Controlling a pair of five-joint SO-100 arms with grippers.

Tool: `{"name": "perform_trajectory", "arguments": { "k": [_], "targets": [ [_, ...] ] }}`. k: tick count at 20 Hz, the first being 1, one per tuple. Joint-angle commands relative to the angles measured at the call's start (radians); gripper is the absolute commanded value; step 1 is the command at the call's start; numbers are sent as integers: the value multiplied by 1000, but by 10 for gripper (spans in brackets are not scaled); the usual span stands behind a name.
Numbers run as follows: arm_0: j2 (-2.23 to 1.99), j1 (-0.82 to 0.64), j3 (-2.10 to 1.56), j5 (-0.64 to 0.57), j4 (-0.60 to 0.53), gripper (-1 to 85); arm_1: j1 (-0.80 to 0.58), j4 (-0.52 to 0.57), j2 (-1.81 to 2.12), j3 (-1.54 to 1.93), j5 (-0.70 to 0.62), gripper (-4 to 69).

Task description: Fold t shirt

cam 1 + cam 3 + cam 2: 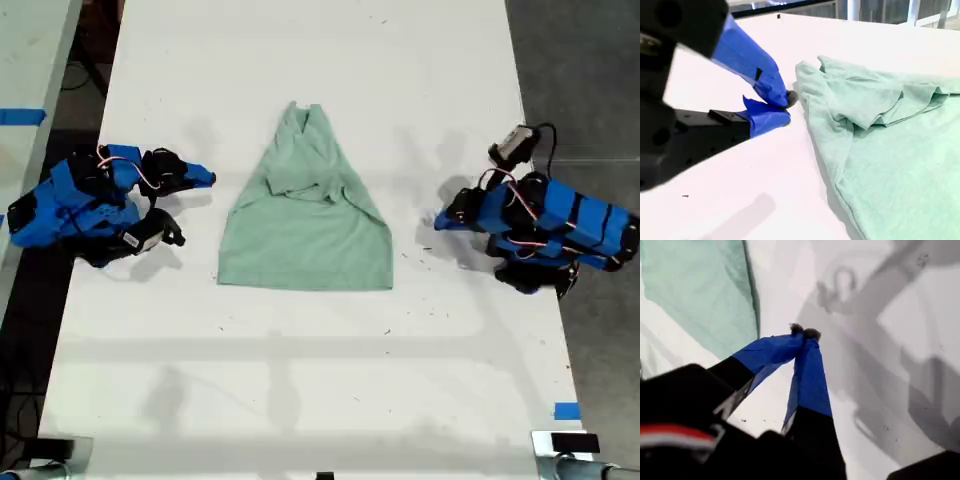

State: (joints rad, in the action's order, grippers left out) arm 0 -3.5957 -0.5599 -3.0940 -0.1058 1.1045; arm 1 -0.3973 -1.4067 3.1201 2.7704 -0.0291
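The pale mint-green t shirt (305, 240) lies flat in the middle of the white table, narrow collar end toward the far edge, sleeves folded inward, hem toward the near edge. My first gripper (438, 222) rests on the exterior view's right, shut and empty, a short gap from the shirt's edge. In its wrist view the taped blue fingertips (805, 332) meet, with flat cloth (700, 290) off to one side. My second gripper (208, 179) sits on the exterior view's left, shut and empty, beside the shirt's slanted edge. Its wrist view shows the tips (786, 107) close to the wrinkled cloth (890, 150).
The white table (300, 380) has bare surface all around the shirt. A blue tape mark (566, 411) sits near the front corner on the exterior view's right. Another table with blue tape (20, 116) stands beyond the exterior view's left edge. Both arm bodies lie low beside the shirt.
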Motion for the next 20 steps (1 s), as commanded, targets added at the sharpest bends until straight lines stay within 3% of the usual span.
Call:
{"name": "perform_trajectory", "arguments": {
  "k": [1,2,4,5,9,13,20],
  "targets": [
    [-5,9,44,15,9,-1,87,84,-460,-351,23,-4],
    [-5,9,46,14,9,-1,123,104,-571,-440,29,0],
    [-5,9,46,12,9,-1,192,126,-767,-600,40,120],
    [-5,9,46,12,9,-1,224,129,-861,-676,44,143],
    [-5,11,46,12,11,-1,299,147,-1108,-851,54,152],
    [-5,11,46,12,11,-1,279,295,-1275,-785,23,154],
    [-5,12,46,12,12,-1,253,311,-1333,-724,104,152]
  ]
}}
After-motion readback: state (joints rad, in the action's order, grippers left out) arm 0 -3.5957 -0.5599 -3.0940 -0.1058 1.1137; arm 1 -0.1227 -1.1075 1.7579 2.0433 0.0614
